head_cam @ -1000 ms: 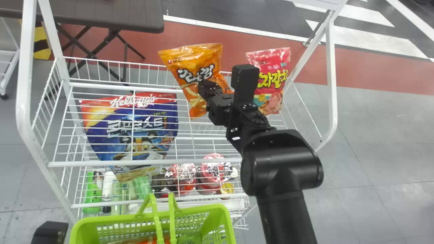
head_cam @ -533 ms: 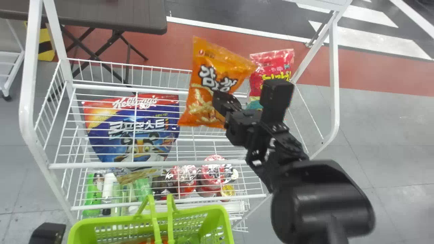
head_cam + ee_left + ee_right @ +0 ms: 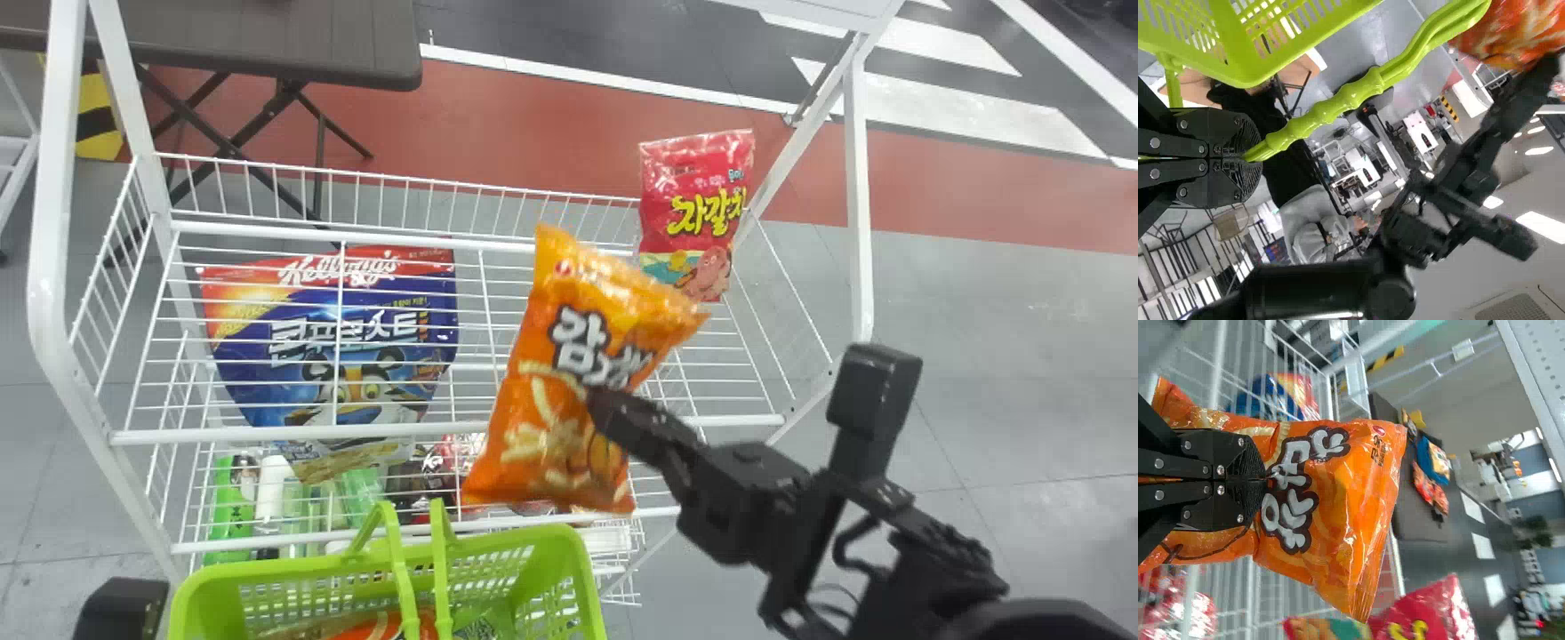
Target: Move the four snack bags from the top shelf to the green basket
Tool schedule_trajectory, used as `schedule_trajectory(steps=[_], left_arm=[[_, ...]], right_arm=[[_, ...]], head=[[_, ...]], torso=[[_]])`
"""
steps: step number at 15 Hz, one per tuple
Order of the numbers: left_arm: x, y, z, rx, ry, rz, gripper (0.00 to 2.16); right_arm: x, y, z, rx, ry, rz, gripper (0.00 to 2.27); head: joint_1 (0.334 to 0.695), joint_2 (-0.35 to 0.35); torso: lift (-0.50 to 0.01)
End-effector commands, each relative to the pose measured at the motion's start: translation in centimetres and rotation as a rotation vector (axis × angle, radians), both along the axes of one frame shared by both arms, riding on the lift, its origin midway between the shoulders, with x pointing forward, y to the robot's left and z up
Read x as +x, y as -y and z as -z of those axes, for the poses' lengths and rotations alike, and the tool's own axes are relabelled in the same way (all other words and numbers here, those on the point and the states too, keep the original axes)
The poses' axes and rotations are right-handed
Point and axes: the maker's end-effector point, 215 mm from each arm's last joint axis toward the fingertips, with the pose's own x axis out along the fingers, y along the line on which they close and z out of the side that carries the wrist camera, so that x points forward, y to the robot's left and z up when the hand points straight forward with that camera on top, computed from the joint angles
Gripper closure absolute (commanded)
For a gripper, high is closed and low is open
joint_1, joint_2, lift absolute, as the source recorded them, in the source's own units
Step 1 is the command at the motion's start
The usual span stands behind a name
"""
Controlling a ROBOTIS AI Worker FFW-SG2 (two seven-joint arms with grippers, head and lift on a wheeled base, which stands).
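In the head view my right gripper is shut on the orange snack bag, in front of the rack and just above the basket's far right corner. The right wrist view shows the gripper pinching the front of the orange bag. A pink snack bag stands at the right end of the top shelf. The green basket, with an orange packet inside, is at the bottom left. My left gripper is shut on the basket's handle, holding still.
A blue cereal bag leans at the left of the shelf. Bottles and cups stand on the level below. White rack posts rise at both sides, and a dark table is behind.
My right gripper has brought the orange bag off the top shelf, toward the robot and near the basket. The pink bag has come into fuller view.
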Motion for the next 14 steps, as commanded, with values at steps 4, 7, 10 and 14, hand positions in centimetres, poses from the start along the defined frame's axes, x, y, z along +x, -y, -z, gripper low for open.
schedule_trajectory(steps=[4,7,10,14], left_arm=[[0.0,0.3,0.1,0.002,-0.003,-0.004,2.08],[0.0,0.3,0.0,0.0,-0.001,-0.005,2.08],[0.1,0.2,0.1,0.0,-0.001,-0.009,2.08],[0.2,0.3,0.0,-0.002,0.003,-0.009,2.08]], right_arm=[[-8.6,-3.2,4.7,0.143,-0.304,-0.111,2.02],[-12.5,-5.1,6.6,0.175,-0.414,-0.167,2.02],[-15.6,-4.8,8.9,0.176,-0.525,-0.189,2.02],[-17.4,-3.4,11.2,0.127,-0.604,-0.188,2.02]], head=[[0.695,-0.35],[0.695,-0.35],[0.695,-0.35],[0.695,-0.35]], torso=[[0.0],[0.0],[0.0],[0.0]])
